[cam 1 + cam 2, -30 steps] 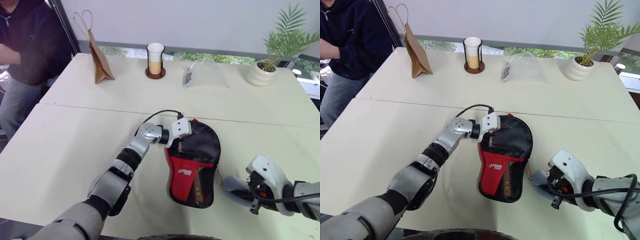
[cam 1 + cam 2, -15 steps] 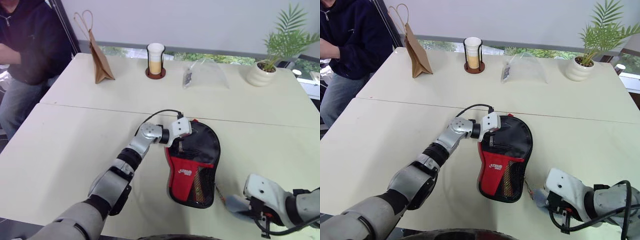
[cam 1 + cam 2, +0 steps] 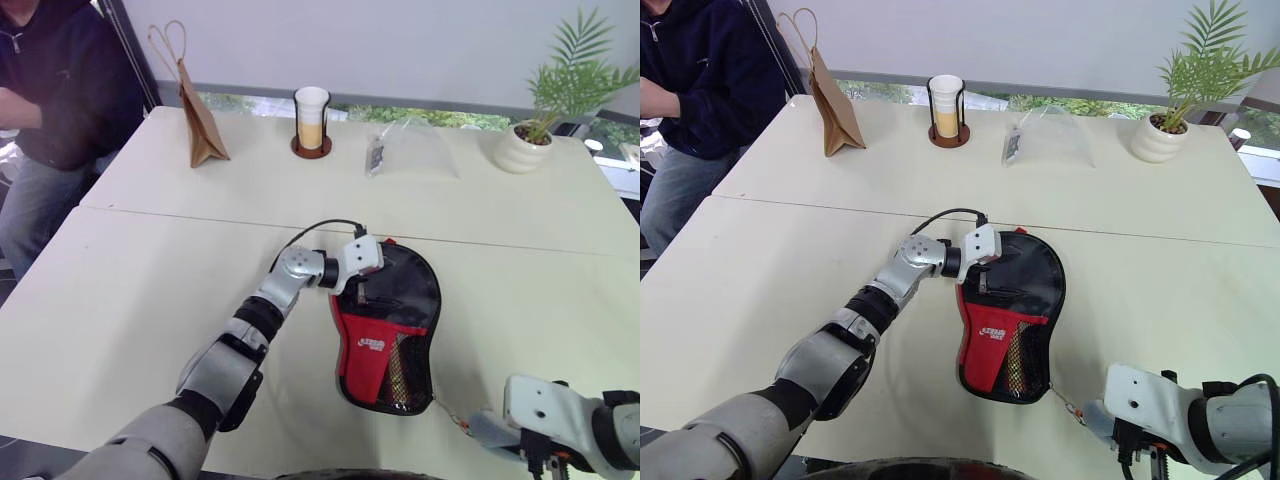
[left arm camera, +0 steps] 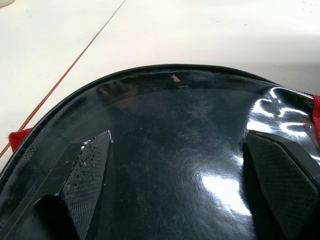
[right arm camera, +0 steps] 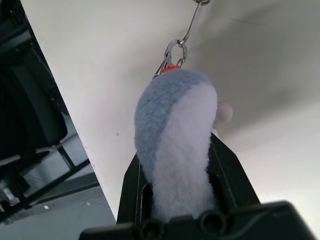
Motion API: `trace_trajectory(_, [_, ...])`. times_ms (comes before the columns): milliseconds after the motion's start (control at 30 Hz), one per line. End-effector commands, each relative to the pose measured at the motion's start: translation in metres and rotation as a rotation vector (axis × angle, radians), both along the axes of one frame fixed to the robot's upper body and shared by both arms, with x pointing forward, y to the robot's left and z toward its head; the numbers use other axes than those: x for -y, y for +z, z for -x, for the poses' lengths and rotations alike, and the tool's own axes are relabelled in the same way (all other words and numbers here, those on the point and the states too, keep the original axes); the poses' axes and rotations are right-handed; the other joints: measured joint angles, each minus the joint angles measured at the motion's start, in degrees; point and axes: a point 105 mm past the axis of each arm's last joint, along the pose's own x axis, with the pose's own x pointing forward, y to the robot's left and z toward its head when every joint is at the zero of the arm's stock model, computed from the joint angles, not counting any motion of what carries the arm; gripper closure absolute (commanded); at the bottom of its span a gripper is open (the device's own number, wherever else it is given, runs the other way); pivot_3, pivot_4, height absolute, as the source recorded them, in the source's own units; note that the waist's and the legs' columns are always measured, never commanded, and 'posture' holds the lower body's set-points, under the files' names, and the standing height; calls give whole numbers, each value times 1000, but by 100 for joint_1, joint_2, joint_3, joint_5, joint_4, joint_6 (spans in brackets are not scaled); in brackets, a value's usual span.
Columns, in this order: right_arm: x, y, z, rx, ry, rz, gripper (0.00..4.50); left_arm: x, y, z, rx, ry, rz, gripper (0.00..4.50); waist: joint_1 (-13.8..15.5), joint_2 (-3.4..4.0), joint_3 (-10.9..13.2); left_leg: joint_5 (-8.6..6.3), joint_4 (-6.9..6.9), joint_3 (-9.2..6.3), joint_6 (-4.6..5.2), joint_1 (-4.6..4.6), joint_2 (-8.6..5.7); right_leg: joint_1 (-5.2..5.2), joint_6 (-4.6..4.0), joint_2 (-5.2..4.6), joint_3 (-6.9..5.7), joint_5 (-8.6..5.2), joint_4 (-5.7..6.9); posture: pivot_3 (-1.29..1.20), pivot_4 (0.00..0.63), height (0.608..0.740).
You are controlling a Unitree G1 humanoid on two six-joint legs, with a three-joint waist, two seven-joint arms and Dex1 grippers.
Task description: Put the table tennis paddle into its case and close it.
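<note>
Right gripper [image 5: 175, 165] pulled back toward the near table edge and rolled since a second ago, clenched on a small grey-and-white plush charm [image 5: 172, 140] tied by a thin metal chain and clasp [image 3: 1068, 403] to the zip of the paddle-shaped black fabric case with red panel, white logo and mesh pocket [image 3: 388, 325]. Chain now drawn out straight from the case's lower right corner toward the charm, where earlier it lay slack beside the case; likely the zip being hauled round by its pendant, so closing under way, not finished as far as can be judged. Left gripper [image 3: 362, 290] unmoved, spread wide, fingers [image 4: 87, 175] pressed flat on the glossy black upper part of the case, pinning it against the pull. Case flat on the cream table [image 3: 150, 260], near the middle front, rounded end away from the robot, red panel and mesh toward it. Paddle itself not visible; presumably inside, cannot confirm. Zip line along the edge too small to read for how far shut.
</note>
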Motion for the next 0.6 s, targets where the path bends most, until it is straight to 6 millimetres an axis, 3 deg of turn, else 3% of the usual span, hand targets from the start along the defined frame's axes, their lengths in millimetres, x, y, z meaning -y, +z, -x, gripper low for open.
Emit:
trace_trajectory(33, [9,7,-11,35,-51,11,3917,-14,-33,4,-65,33,-116,0,-2,-1,1,0,0,0,0,0,0,0,0,-2,0,0,-1,0,150,740])
trace_trajectory(267, [10,23,-48,174,-128,-59,224,-13,-21,0,-65,27,-74,0,-8,-1,1,0,-7,0,-1,4,0,-1,0,-5,1,0,-2,0,150,740])
trace_trajectory(400, [10,43,-70,246,-156,-119,46,-17,-1,-6,-68,32,-12,0,-36,2,4,1,-11,0,-1,2,0,-5,-1,-5,1,0,-1,0,150,740])
trace_trajectory(600, [13,98,-100,363,-160,-236,46,-46,69,-13,-67,29,152,0,-49,33,46,14,-20,1,-24,-44,0,-67,-1,-5,4,1,20,0,150,740])
